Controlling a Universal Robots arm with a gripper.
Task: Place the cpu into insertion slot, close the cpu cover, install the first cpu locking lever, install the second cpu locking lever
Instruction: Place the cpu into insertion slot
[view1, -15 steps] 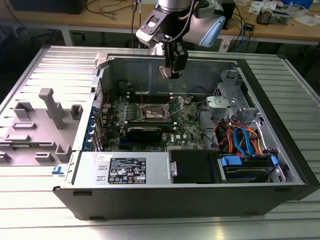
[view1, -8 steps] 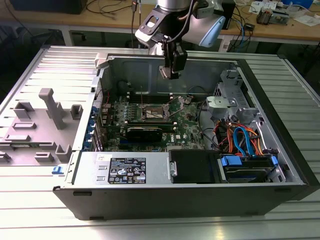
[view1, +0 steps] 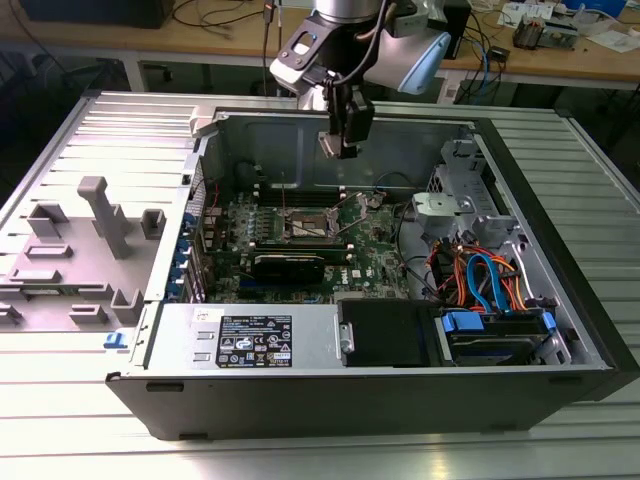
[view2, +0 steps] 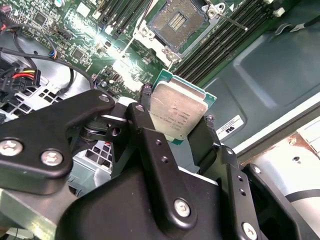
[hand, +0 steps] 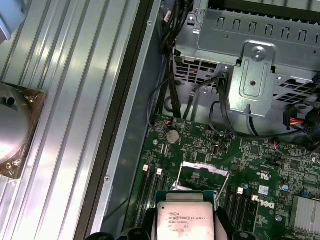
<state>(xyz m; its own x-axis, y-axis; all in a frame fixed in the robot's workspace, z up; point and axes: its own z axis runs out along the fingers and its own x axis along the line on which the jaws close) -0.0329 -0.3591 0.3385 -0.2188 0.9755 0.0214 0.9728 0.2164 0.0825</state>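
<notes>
1. end effector state: my gripper (view2: 177, 107) is closed partway on the cpu (view2: 176, 120). its two fingers (view2: 145, 107) clamp opposite edges of the chip. i judge the edge grip keeps the metal top and the underside free of contact.

2. position: in the exterior view my gripper (view1: 345, 140) hangs above the open computer case (view1: 520, 160), well apart from the green board. the insertion slot (view1: 310, 225) lies between 6 and 7 o'clock of my gripper in that view. the cpu is not yet seated.

3. slot condition: in the second wrist view the insertion slot (view2: 177, 20) shows its dark centre uncovered. in the first wrist view the cpu cover (hand: 205, 167) stands raised beyond the chip (hand: 185, 220). i judge it is raised to leave the slot open to receive the chip.

4. count: one cpu, one insertion slot, one cpu cover, two fingers. two thin lever rods are visible, one on each side of the slot.
</notes>
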